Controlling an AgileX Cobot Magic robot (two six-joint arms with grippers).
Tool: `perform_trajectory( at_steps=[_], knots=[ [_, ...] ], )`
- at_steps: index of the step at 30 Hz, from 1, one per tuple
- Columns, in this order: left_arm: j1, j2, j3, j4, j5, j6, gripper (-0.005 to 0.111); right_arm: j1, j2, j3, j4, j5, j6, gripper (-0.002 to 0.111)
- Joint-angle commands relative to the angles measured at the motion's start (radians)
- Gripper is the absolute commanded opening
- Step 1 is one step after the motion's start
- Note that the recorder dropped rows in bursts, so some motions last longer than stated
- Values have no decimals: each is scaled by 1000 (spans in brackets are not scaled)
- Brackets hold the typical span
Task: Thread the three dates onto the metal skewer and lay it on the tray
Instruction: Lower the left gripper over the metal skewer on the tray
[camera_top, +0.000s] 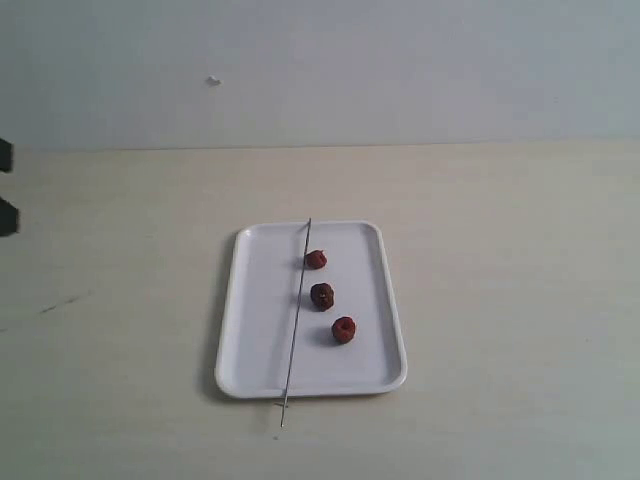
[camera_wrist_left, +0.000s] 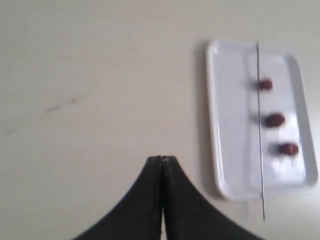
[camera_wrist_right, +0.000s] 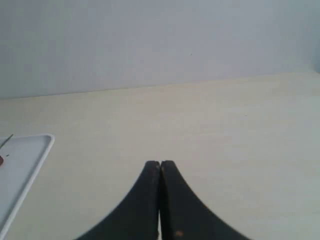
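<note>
Dates (camera_top: 322, 295) loose on tray (camera_top: 255, 330), skewer (camera_top: 297, 315) unthreaded beside them.
The skewer lies lengthwise over the tray, one tip overhanging the rim. My left gripper (camera_wrist_left: 162, 159) and right gripper (camera_wrist_right: 160, 163) are pressed together, empty, away from the tray. I should pinch the overhanging end first. Pale desk (camera_top: 500, 350); plain wall (camera_top: 400, 60) behind.

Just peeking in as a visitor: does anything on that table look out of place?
Mildly: the metal skewer lies lengthwise across the tray, its near tip poking past the rim. The three dates sit loose beside it, none threaded.
</note>
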Motion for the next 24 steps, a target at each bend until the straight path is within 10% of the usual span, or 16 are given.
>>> perform_trajectory(
  at_steps=[1, 13, 24],
  knots=[
    [-165, 167, -124, 129, 146, -53, 0, -6, -7, 4, -4, -4, -5, 0],
    [-601, 523, -370, 321, 120, -273, 0, -6, -7, 4, -4, -4, -5, 0],
    [-678, 734, -569, 314, 166, -347, 1, -6, -7, 4, -4, -4, -5, 0]
  ],
)
